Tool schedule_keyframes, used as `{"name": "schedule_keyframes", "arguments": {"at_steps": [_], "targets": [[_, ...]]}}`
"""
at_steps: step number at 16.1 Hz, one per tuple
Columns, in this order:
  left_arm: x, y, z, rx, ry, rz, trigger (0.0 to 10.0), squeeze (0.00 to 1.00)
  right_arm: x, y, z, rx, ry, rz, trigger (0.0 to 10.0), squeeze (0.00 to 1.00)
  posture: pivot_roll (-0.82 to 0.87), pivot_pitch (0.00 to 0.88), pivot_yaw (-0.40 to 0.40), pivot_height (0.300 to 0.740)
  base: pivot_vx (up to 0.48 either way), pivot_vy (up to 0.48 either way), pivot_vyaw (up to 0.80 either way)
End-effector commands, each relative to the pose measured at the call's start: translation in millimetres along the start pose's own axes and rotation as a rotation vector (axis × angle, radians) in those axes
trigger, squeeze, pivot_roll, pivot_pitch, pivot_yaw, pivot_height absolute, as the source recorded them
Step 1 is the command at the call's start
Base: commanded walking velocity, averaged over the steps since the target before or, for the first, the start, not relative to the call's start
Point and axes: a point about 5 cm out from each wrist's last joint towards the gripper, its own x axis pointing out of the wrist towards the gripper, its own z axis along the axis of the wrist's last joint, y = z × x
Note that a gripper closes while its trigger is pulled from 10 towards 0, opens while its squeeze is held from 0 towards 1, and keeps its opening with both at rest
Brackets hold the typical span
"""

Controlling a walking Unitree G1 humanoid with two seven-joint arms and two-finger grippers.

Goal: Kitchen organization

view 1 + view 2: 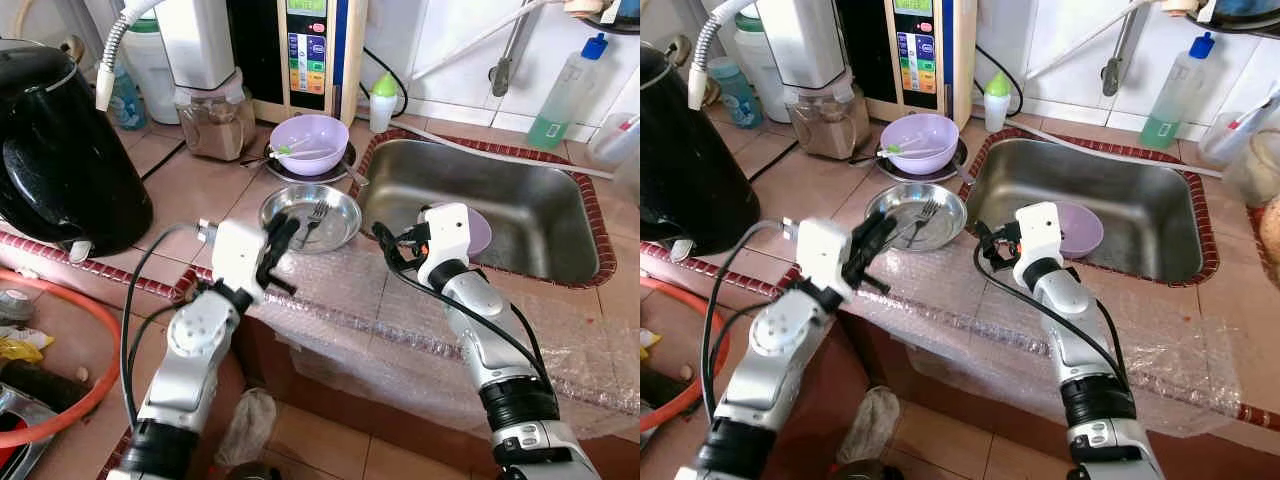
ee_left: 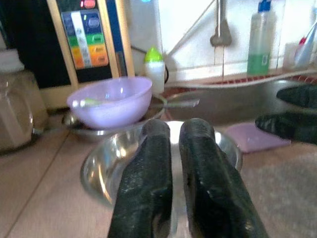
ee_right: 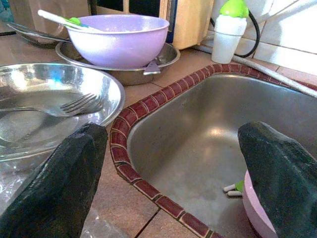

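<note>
A: What colours are on the counter [image 1: 200,190]?
B: Tan tiles with a dark red patterned border. The bowl [image 1: 309,143] at twelve o'clock is lilac, and the dish [image 1: 310,217] holding a fork [image 1: 314,219] is shiny silver.
A: And the sink [image 1: 480,205]?
B: Steel grey, with a lilac bowl [image 1: 478,232] inside. The kettle [image 1: 60,160] at nine o'clock is black; the bottle [image 1: 563,93] holds green liquid under a blue cap.

No text can be read; the coloured button panel [image 1: 306,50] is too blurred.

My arms are silver with white wrist blocks. Black cables loop along each, and the fingers [image 2: 198,168] are long, black and rubbery.
</note>
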Motion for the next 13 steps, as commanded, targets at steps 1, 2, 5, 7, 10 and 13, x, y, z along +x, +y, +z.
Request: {"name": "schedule_keyframes", "arguments": {"at_steps": [1, 2, 5, 7, 10, 13], "targets": [[-5.4, 3.7, -6.4, 0.022, 0.019, 0.029, 10.0, 1.0, -1.6, 2.2, -3.5, 0.001, 0.007, 0.003, 10.0, 0.0, 0.0, 0.0, 0.042, 0.74, 0.0, 0.0, 0.0], [-6.8, 4.0, -8.1, 0.027, 0.024, 0.038, 10.0, 1.0, -1.9, 1.9, -3.6, 0.001, 0.008, 0.003, 10.0, 0.0, 0.0, 0.0, 0.04, 0.74, 0.0, 0.0, 0.0], [-11.8, 4.1, -19.6, 0.046, 0.054, 0.048, 10.0, 1.0, -2.9, 1.9, -4.6, -0.002, 0.013, 0.004, 10.0, 0.0, 0.0, 0.0, 0.039, 0.74, 0.0, 0.0, 0.0], [-12.3, 5.1, -24.9, 0.056, 0.063, 0.069, 10.0, 1.0, -3.4, 1.8, -5.3, -0.004, 0.016, 0.005, 10.0, 0.0, 0.0, 0.0, 0.039, 0.74, 0.0, 0.0, 0.0], [-12.5, 5.7, -28.2, 0.069, 0.059, 0.101, 10.0, 1.0, -4.6, 2.3, -5.4, -0.007, 0.016, 0.007, 10.0, 0.0, -0.01, 0.0, 0.033, 0.74, 0.0, 0.0, 0.0], [-11.3, 3.9, -33.2, 0.063, 0.061, 0.122, 10.0, 1.0, -4.2, 2.6, -5.2, -0.011, 0.018, 0.011, 10.0, 0.0, -0.01, 0.0, 0.028, 0.74, 0.0, 0.0, 0.0]]}}
